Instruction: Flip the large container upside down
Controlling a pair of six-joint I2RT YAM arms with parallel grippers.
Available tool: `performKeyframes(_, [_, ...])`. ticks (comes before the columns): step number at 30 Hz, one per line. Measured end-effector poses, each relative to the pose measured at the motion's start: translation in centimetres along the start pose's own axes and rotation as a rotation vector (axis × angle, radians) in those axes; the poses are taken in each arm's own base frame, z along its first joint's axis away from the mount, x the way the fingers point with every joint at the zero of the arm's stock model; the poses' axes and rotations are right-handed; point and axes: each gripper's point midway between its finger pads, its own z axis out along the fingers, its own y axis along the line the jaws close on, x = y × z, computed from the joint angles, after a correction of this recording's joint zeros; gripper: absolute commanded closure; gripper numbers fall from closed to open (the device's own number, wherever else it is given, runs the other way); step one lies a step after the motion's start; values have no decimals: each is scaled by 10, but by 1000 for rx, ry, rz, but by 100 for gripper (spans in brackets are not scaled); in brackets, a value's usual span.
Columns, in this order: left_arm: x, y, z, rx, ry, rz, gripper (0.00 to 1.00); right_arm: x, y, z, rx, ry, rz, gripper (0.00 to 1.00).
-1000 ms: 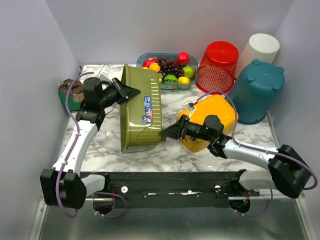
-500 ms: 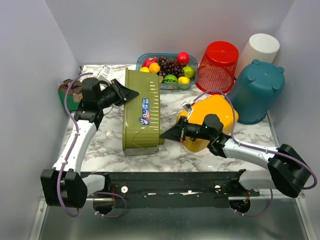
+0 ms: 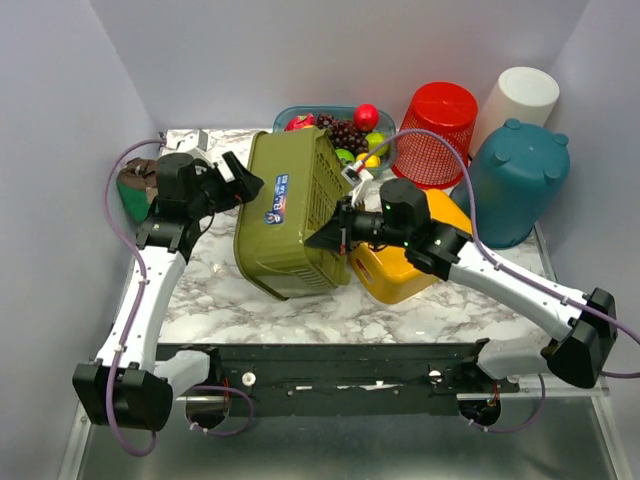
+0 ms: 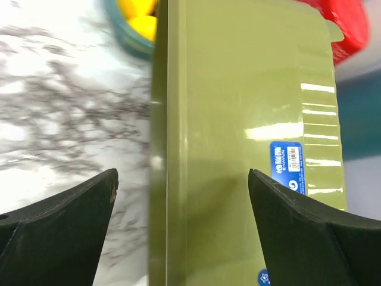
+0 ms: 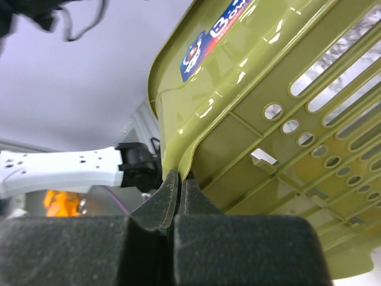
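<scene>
On my screen, the white marble table (image 3: 200, 290) carries a crowded back row. A clear blue tray (image 3: 330, 110) of fruit sits at rear centre, dark grapes (image 3: 345, 132) and a red apple (image 3: 366, 116) showing on top. Just right of it a red mesh basket (image 3: 440, 120) stands upside down, near a white bin (image 3: 525, 95) in the corner and a teal tub (image 3: 515, 180), also inverted. A yellow tub (image 3: 395, 280) lies nearer me. At the left edge I make out a dark green object (image 3: 128, 198).

Large container (image 3: 290, 215) tilted on the table (image 3: 200, 290), fruit tray (image 3: 330, 109) behind it, basket (image 3: 437, 120) right of tray, tub (image 3: 410, 275) right of container
</scene>
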Motion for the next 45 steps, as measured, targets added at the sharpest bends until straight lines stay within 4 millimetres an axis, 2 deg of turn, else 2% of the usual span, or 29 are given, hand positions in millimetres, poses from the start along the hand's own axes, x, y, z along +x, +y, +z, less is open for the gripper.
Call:
performKeyframes(5, [-32, 8, -32, -129, -115, 74, 1, -5, 7, 20, 98, 87, -58, 99])
performKeyframes(11, [-72, 1, -71, -204, -246, 125, 1, 3, 23, 46, 139, 164, -139, 100])
performKeyframes(15, [-85, 0, -84, -233, -282, 135, 1, 13, 34, 62, 128, 214, -178, 99])
performKeyframes(20, [-93, 1, -92, -258, -304, 136, 1, 22, 40, 90, 103, 233, -193, 99])
performKeyframes(22, [-94, 2, -95, -274, -308, 136, 1, 27, 36, 103, 101, 239, -194, 100])
performKeyframes(24, [-95, 6, -98, -300, -309, 134, 1, 42, 23, 115, 122, 277, -194, 99])
performKeyframes(28, [-95, 13, -100, -336, -312, 131, 1, 99, -29, 135, 227, 440, -172, 99])
performKeyframes(30, [-95, 14, -101, -343, -316, 131, 1, 96, -27, 142, 214, 421, -178, 98])
performKeyframes(31, [-95, 15, -101, -349, -317, 130, 1, 97, -28, 142, 218, 423, -179, 86])
performKeyframes(33, [-95, 17, -102, -357, -317, 130, 1, 97, -28, 142, 214, 421, -176, 76])
performKeyframes(34, [-95, 17, -102, -357, -317, 130, 1, 97, -28, 143, 209, 419, -172, 55])
performKeyframes(35, [-95, 17, -102, -359, -315, 130, 1, 98, -27, 144, 200, 415, -170, 42])
performKeyframes(37, [-95, 18, -102, -359, -314, 132, 1, 94, -21, 143, 171, 389, -151, 28])
performKeyframes(42, [-94, 15, -103, -351, -306, 148, 1, 75, -13, 116, 188, 323, -181, 1])
performKeyframes(45, [-99, 4, -106, -307, -309, 161, 1, 41, -5, 89, 216, 225, -218, 0])
